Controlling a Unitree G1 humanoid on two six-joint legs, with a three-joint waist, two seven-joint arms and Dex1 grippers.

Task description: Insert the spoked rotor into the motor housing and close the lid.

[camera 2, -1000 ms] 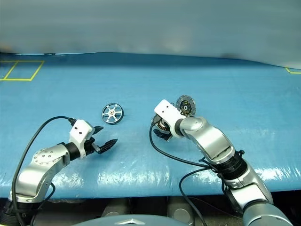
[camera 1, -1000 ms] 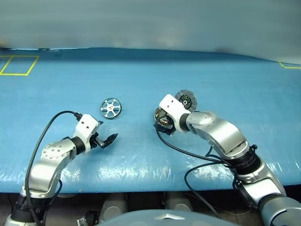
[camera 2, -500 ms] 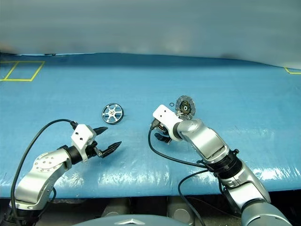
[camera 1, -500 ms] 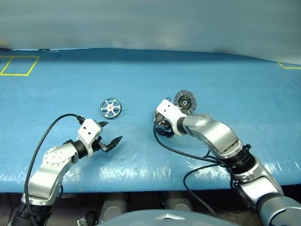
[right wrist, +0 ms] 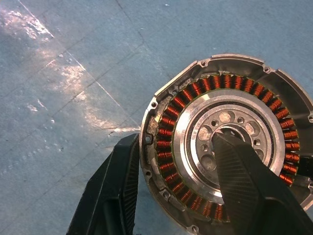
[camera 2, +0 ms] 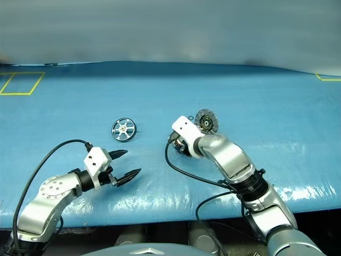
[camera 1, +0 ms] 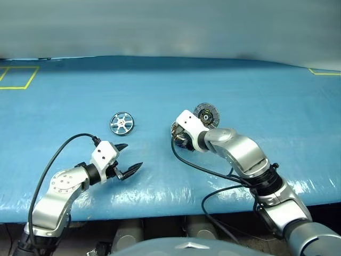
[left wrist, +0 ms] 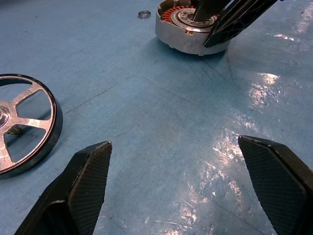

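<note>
Rotor first: the spoked rotor (camera 1: 122,123) lies flat on the blue worktop (camera 1: 256,101), just ahead of your left tool (camera 1: 129,159), whose fingers are spread wide and empty. Your right tool (right wrist: 176,191) straddles the wall of the motor housing (right wrist: 230,142), one finger inside, one outside, gripping it. The lid (camera 1: 205,114) stands open behind it. You seem to be dragging the housing; next, pick up the rotor.

Bare mat (camera 1: 154,122) separates spoked rotor (camera 1: 121,124) from motor housing (left wrist: 188,29).
</note>
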